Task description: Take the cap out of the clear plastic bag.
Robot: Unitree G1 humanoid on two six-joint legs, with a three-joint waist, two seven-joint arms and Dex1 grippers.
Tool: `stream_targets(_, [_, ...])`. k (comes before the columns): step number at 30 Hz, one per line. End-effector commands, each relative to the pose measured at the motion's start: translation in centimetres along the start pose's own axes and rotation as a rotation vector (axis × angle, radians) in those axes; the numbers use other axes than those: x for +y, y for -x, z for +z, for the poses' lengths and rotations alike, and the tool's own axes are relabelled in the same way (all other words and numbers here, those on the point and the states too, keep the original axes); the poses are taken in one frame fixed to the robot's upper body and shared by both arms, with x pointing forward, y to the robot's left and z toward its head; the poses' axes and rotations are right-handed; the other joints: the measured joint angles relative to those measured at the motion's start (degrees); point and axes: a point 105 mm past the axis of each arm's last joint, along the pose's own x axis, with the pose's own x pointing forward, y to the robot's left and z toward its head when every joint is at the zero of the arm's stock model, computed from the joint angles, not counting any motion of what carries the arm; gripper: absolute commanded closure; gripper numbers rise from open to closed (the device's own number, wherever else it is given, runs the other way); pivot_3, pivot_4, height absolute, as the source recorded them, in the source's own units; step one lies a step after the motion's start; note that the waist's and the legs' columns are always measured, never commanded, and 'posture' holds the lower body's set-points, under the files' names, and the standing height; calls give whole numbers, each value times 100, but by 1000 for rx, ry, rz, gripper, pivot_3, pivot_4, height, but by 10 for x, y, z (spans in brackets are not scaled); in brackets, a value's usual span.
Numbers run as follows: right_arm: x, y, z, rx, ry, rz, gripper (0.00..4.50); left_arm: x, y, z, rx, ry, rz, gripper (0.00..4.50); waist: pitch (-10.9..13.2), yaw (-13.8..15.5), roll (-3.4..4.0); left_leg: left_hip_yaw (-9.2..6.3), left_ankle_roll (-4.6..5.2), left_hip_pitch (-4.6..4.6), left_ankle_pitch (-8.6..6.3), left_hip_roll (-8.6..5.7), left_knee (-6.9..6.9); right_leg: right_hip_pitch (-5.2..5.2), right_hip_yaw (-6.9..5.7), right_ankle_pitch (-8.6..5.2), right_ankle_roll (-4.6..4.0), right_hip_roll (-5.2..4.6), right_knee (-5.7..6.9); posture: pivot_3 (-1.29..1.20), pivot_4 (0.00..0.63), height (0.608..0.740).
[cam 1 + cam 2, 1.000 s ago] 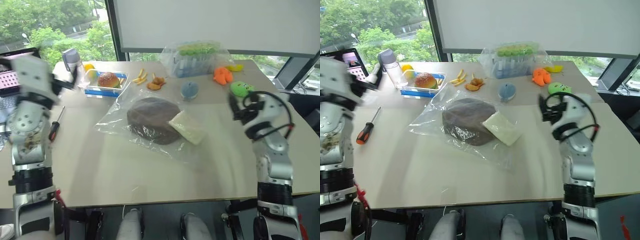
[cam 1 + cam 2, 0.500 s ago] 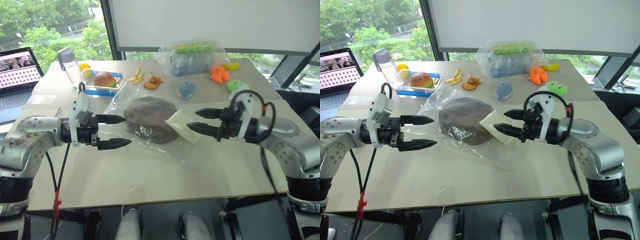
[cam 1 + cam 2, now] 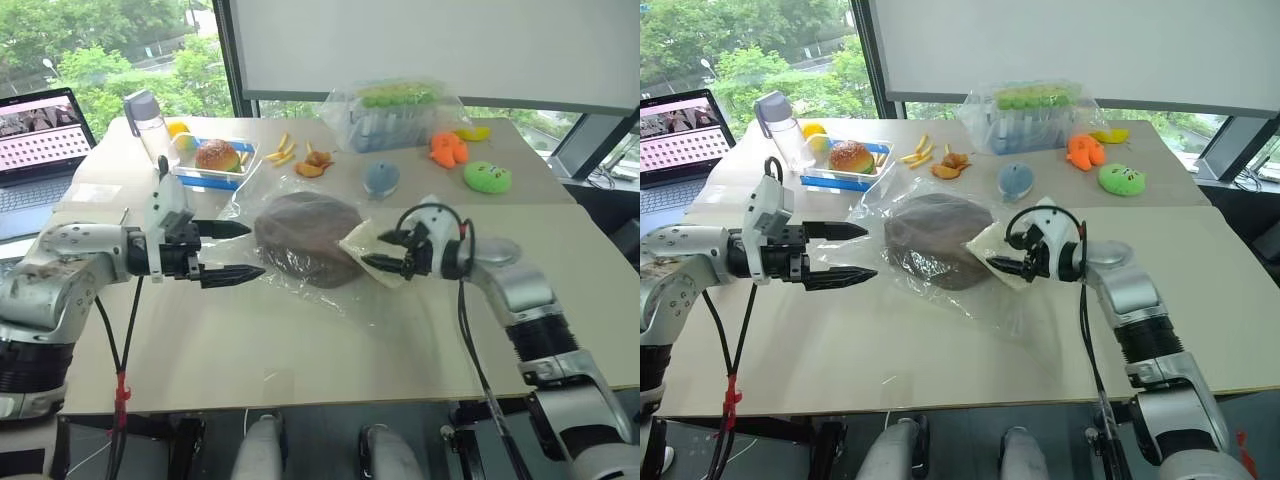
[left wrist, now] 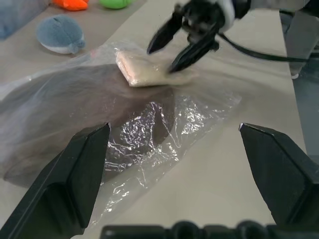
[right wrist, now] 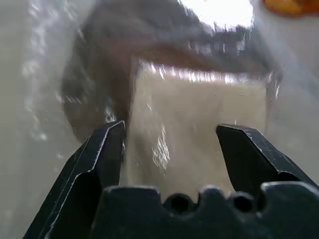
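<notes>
The dark brown cap [image 3: 300, 238] lies inside the clear plastic bag [image 3: 330, 292] at the middle of the table, with a flat cream packet [image 3: 368, 243] over its right edge, also in the bag. My right gripper [image 3: 376, 250] is open, low at the bag's right side, its tips at the packet's near corner; I cannot tell if they touch. In the right wrist view the packet [image 5: 199, 129] sits between the spread fingers [image 5: 94, 164]. My left gripper [image 3: 252, 250] is open, just left of the bag, pointing at the cap [image 4: 75, 109].
At the back stand a bulgy clear bag [image 3: 390, 112] of green and blue items, a blue tray [image 3: 190, 180] with a burger, a water bottle [image 3: 148, 122] and a laptop [image 3: 40, 130]. Blue [image 3: 380, 178], orange [image 3: 448, 148] and green [image 3: 487, 177] plush toys lie behind the bag.
Both arms came down from raised poses to hover above the table. The right gripper then moved left and lower to the packet's corner. The left gripper barely moved in the last half second.
</notes>
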Motion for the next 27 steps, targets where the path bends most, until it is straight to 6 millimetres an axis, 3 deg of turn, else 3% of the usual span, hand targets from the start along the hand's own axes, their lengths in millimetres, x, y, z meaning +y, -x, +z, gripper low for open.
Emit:
stream_targets(1, [0,0,-32,87,-65,6,937,-6,8,3,5,-34,22,40,0,-12,0,1,0,1,0,1,0,1,2,0,0,0,0,0,150,740])
stream_targets(5, [-6,-4,-40,99,-84,-48,937,-8,8,2,4,-33,22,40,-4,-13,-6,-1,-2,22,0,9,4,15,-1,1,0,9,3,0,150,740])
stream_targets(8, [-9,-6,-31,53,-96,-64,1632,-7,6,3,0,-35,20,0,-12,-10,-18,-1,-4,43,-2,11,5,22,-2,5,2,9,-5,0,150,740])
stream_targets(12, [-9,-4,-21,23,-90,-59,3016,-6,5,4,-2,-38,14,0,-12,-11,-19,0,-5,43,-2,14,2,20,-2,8,-2,9,-8,0,150,740])
stream_targets(13, [-7,0,-11,-29,-122,-42,3209,-7,5,6,-16,-26,-5,0,-12,-14,-19,0,-5,43,-2,14,0,19,-2,8,-3,9,-7,0,150,740])
stream_targets(14, [-6,5,0,-81,-148,-22,3698,-8,4,8,-30,-17,-18,0,-12,-15,-19,1,-5,41,-2,14,-3,15,-2,7,-5,9,-7,0,150,740])
stream_targets(17, [-2,28,32,-180,-143,42,4373,-9,5,11,-50,-1,-27,0,-9,-6,-17,3,-4,4,-2,13,-4,2,0,7,-9,9,-2,0,150,740])
stream_targets(20, [2,54,53,-198,-66,98,4464,-10,4,11,-55,7,-31,0,1,8,-5,5,-2,-5,0,11,-3,-6,1,8,-9,10,0,0,150,740])
stream_targets(22, [-10,63,55,-164,-4,36,4465,-10,2,10,-56,8,-28,0,2,18,-3,6,-2,-5,0,12,-1,-7,2,7,-7,10,3,0,150,740])
stream_targets(24, [-48,71,61,-131,75,-178,4465,-10,0,9,-65,7,-19,0,2,11,-3,5,-4,4,-1,13,2,-7,1,6,-6,11,0,0,150,740])
stream_targets(25, [-72,77,58,-69,124,-318,4465,-11,-2,9,-69,6,-14,0,2,-2,-3,6,-5,9,-2,13,6,-17,2,9,-3,10,-1,0,150,740])
stream_targets(27, [-102,91,42,77,134,-465,4465,-12,-4,7,-73,6,-6,0,3,-27,-4,15,-5,7,-2,12,7,-22,8,21,2,9,-6,0,150,740])
